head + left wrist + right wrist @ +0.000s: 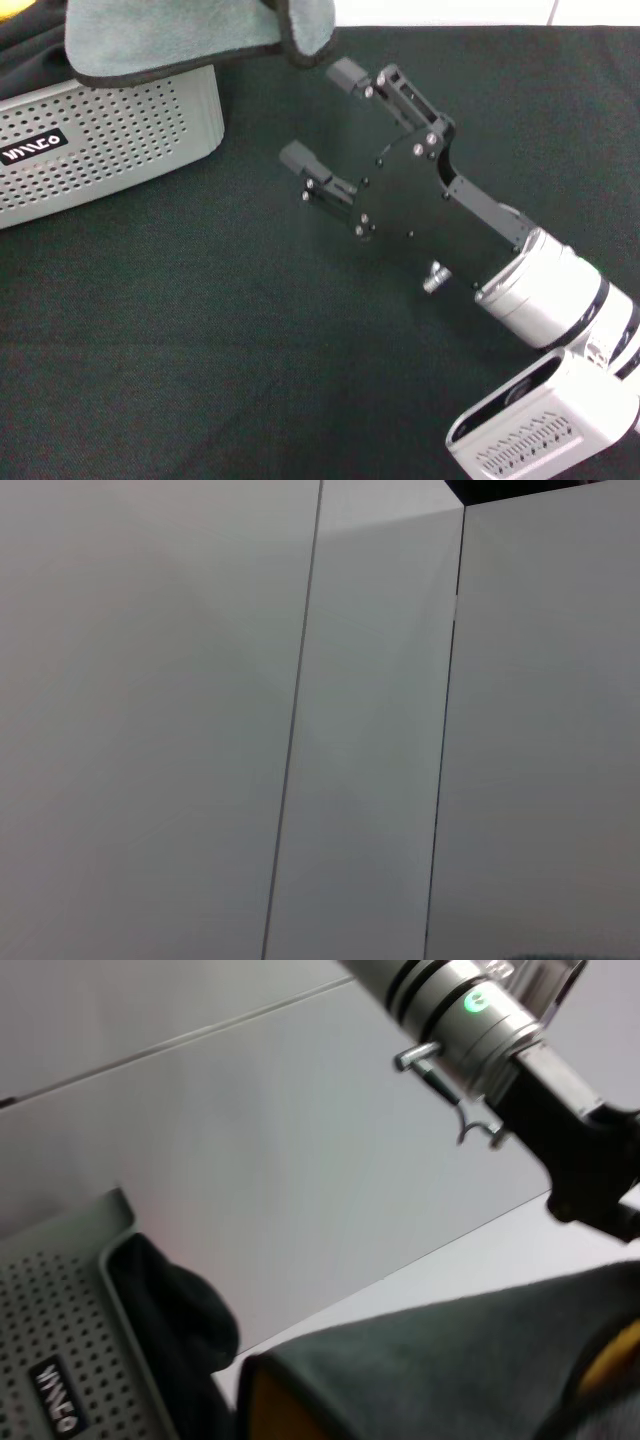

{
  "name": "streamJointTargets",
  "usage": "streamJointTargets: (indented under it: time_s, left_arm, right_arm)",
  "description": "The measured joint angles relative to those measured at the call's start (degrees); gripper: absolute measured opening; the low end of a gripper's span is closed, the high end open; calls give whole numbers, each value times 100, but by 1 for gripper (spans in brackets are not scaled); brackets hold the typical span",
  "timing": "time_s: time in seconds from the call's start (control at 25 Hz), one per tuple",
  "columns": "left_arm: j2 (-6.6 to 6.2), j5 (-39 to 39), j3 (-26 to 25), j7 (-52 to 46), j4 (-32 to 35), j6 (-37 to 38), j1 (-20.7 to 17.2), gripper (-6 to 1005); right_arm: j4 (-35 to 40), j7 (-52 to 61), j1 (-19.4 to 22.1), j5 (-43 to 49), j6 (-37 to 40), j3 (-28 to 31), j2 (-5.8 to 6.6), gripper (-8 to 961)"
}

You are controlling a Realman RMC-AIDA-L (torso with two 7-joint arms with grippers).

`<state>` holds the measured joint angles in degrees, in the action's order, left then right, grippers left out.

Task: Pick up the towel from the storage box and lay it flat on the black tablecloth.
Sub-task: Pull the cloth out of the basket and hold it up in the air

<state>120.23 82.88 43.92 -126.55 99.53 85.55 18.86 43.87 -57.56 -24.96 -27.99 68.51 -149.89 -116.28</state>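
The towel (190, 35) hangs grey face out above the storage box (110, 130), lifted clear of the rim at the head view's upper left. It has not reached the black tablecloth (200, 340). The left gripper (600, 1190) appears only in the right wrist view, above the raised cloth; it is clenched. To the right, the right gripper (320, 115) hovers over the tablecloth, jaws spread, holding nothing. Judged remaining: carrying across, spreading flat, release.

Even, diffuse light falls from above, leaving the black tablecloth (200, 350) matte with only faint shadows beneath the right gripper (322, 115), while the towel (450, 1360) blurs soft close to the right wrist camera.
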Motion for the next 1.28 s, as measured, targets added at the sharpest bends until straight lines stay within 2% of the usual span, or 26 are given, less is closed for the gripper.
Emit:
streamJointTargets:
  time_s: [0.2, 0.92, 1.16, 1.28]
  left_arm:
    - [6, -20, 155, -6, -22, -37, -6, -2]
    - [-6, -61, 387, 12, -28, -34, -85, -2]
    - [-14, -162, 362, 14, -25, -28, -174, -2]
    - [-17, -239, 360, 67, -25, 3, -191, -2]
  right_arm:
    - [127, -353, -33, -189, 327, -5, 0, 824]
    - [-26, -393, -305, -849, 525, 77, -1, 821]
    - [-23, -399, -257, -858, 554, 69, 0, 642]
    - [-46, -385, -255, -858, 569, 104, 0, 592]
